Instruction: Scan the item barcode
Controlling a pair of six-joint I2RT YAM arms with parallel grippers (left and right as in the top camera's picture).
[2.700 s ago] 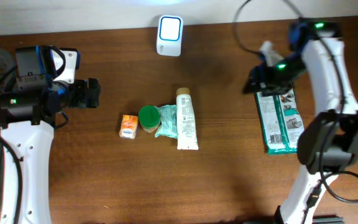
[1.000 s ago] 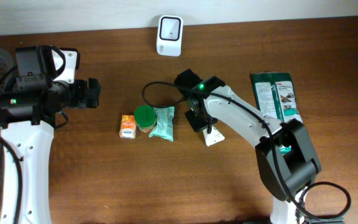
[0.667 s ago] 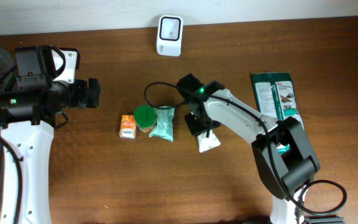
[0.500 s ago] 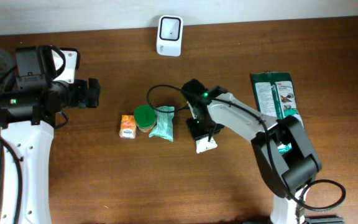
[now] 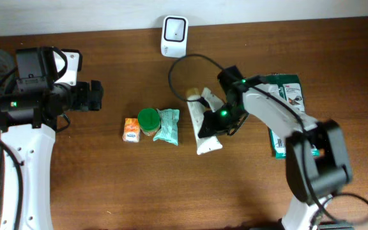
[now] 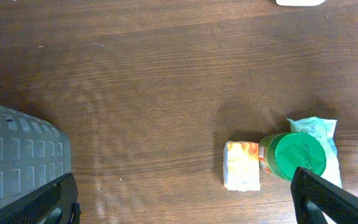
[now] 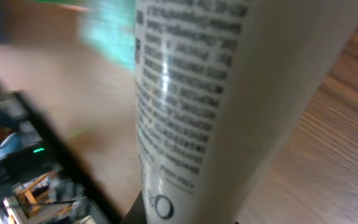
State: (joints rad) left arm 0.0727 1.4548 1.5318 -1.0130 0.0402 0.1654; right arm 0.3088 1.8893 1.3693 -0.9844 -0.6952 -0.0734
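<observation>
Right gripper [image 5: 217, 120] clamped on the tube [image 5: 206, 142]
Tube is mid-table, long axis running near-to-far, cap end toward the scanner [image 5: 174, 28] beyond it; right arm nearer, left gripper [image 5: 96, 96] spread wide, well apart.

On the table [image 5: 107, 185], a small box [image 5: 131, 130], a jar [image 5: 151, 120] and a sachet [image 5: 168, 126] lie touching in a row, left to right. A tube [image 5: 207, 143] lies just right of them, a scanner [image 5: 174, 28] behind, and a flat packet [image 5: 288, 96] at far right.
</observation>
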